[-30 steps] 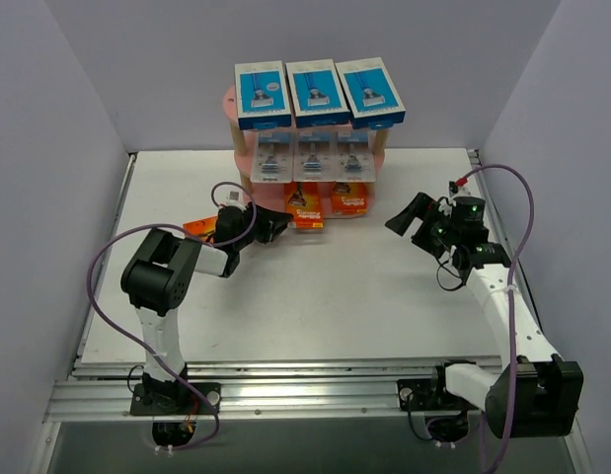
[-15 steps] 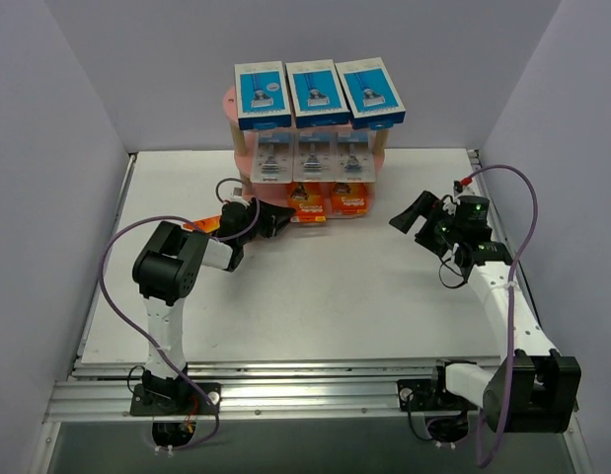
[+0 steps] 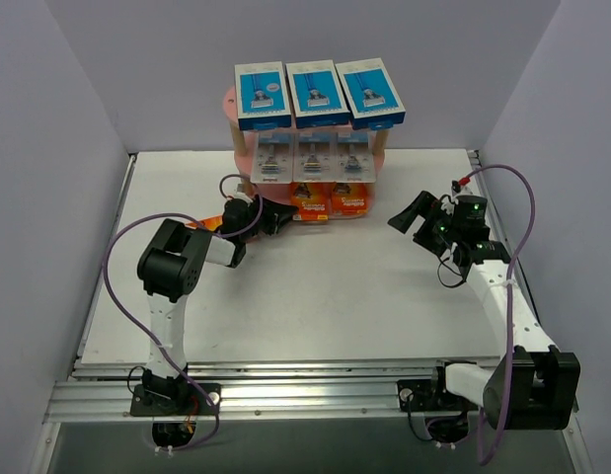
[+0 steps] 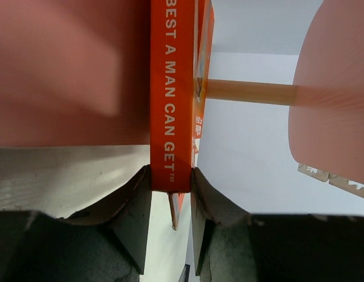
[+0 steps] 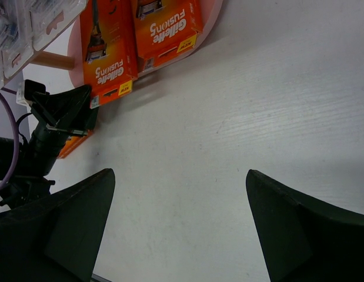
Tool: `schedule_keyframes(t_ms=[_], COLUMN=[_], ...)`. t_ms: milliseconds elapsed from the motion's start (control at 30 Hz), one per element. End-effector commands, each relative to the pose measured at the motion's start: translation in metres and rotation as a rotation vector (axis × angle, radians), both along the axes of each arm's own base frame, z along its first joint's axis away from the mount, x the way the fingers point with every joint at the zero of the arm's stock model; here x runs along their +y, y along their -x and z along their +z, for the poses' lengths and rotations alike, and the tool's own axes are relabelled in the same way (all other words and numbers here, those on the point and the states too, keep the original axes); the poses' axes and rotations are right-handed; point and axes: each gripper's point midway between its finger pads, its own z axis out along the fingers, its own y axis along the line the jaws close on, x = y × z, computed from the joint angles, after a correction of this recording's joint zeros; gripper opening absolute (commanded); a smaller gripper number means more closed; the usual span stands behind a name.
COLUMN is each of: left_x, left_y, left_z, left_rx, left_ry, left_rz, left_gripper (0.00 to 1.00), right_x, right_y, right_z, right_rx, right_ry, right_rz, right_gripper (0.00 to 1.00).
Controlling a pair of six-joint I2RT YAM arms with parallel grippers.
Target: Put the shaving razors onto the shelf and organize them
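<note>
The left gripper (image 4: 171,176) is reaching to the left end of the pink shelf (image 3: 229,102), its jaws closed partway and pinching the thin edge of an orange razor card (image 4: 172,88). That card is being held edge-on against a pink board at the lowest tier, near a pale wooden post (image 4: 252,92). One more orange card is standing on that tier, three clear blister packs (image 3: 310,156) are sitting on the middle tier and three blue-and-white boxes (image 3: 317,91) are lining the top. The right gripper (image 3: 409,217) is hovering over the white table (image 3: 335,286), jaws spread wide and holding nothing.
</note>
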Motion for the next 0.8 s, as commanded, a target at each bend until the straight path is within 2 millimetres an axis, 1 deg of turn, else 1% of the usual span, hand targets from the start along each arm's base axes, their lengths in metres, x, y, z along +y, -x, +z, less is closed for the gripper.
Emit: schedule_keyframes(t_ms=[0, 267, 567, 767], left_x=[-0.005, -0.008, -0.019, -0.020], left_y=[-0.009, -0.011, -0.013, -0.013], left_z=[0.012, 0.003, 0.002, 0.001], left_rx=[-0.069, -0.057, -0.055, -0.050], left_ry=[-0.006, -0.014, -0.008, 0.009], left_rz=[-0.021, -0.028, -0.033, -0.028], left_gripper=[0.02, 0.02, 0.02, 0.02], right_x=[0.001, 0.002, 0.003, 0.003], right_y=[-0.006, -0.007, -0.006, -0.006], right_z=[0.011, 0.008, 0.006, 0.006], right_rx=[-0.037, -0.029, -0.025, -0.028], right_ry=[-0.015, -0.022, -0.026, -0.029], right_rz=[0.009, 0.011, 0.014, 0.014], right_gripper=[0.89, 0.88, 0.88, 0.88])
